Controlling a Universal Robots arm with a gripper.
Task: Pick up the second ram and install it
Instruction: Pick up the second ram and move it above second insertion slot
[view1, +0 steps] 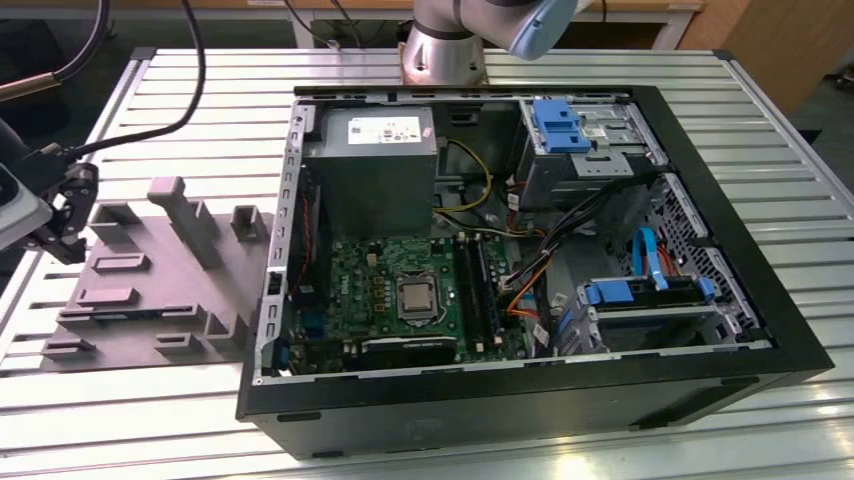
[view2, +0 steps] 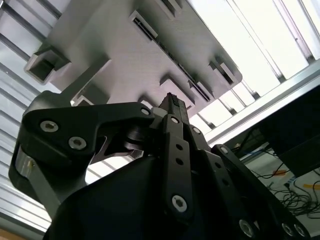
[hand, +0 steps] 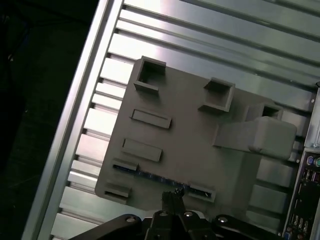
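your fingers (view2: 172, 142) are pressed together well above the grey tray, clear of the second ram (hand: 150, 176); they do not touch it. the second ram sits in a slot along one edge of the grey tray (hand: 200, 150), which rests on the slatted surface (hand: 250, 55) beside the open computer case (view1: 534, 250).

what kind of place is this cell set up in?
Looks like a robotics lab bench for PC assembly: an open desktop computer case on a slatted aluminium table, a grey moulded fixture tray beside it, and the robot arm's base behind the case.
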